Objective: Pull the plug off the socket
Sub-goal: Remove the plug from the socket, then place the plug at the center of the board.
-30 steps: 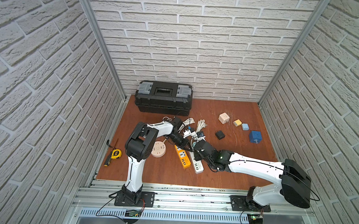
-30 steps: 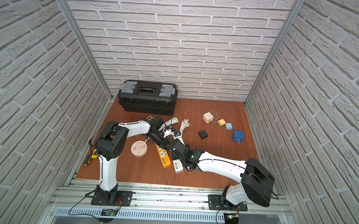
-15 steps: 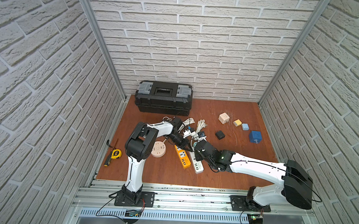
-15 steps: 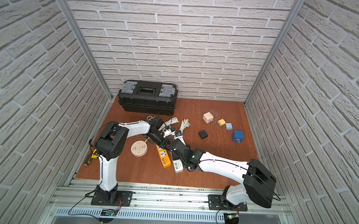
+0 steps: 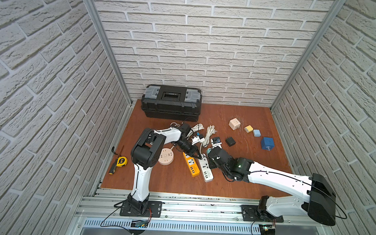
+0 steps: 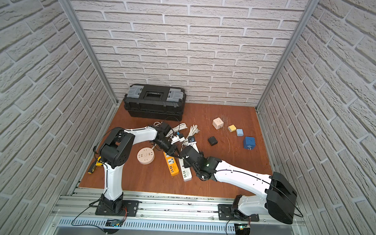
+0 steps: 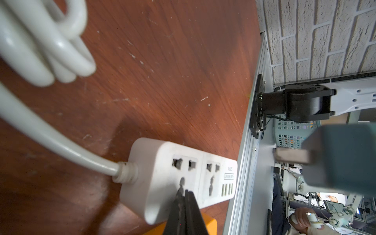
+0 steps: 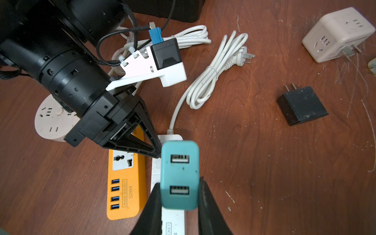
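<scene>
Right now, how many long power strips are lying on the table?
2. The orange strip and the white strip lie side by side near the front middle of the table. None looks hidden.

Jaws, seemingly shut, touch white strip (image 7: 146,183); teal plug (image 7: 341,158) hangs clear.
</scene>
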You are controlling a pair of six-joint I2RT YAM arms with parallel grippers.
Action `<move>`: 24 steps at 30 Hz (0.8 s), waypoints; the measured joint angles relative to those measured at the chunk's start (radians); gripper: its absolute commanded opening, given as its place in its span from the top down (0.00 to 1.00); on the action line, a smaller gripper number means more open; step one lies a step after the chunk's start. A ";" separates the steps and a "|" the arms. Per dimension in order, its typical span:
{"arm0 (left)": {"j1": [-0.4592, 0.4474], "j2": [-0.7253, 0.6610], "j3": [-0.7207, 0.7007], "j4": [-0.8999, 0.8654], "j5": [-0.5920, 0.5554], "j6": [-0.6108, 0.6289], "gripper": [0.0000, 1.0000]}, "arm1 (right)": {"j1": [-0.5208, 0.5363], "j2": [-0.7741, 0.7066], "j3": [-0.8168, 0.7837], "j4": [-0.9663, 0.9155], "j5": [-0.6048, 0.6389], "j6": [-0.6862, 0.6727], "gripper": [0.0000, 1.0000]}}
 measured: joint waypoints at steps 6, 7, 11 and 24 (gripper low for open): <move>-0.003 -0.024 -0.009 0.006 0.018 0.024 0.61 | -0.001 -0.050 0.000 -0.011 0.005 0.017 0.97; -0.005 -0.029 -0.009 0.005 0.018 0.031 0.56 | -0.001 -0.057 0.000 -0.011 0.005 0.019 0.97; -0.012 -0.049 0.004 -0.006 -0.005 0.084 0.42 | -0.001 -0.083 -0.014 -0.012 0.005 0.034 0.97; -0.086 -0.274 0.037 -0.076 -0.160 0.201 0.02 | -0.045 -0.254 -0.106 -0.058 0.059 0.098 0.98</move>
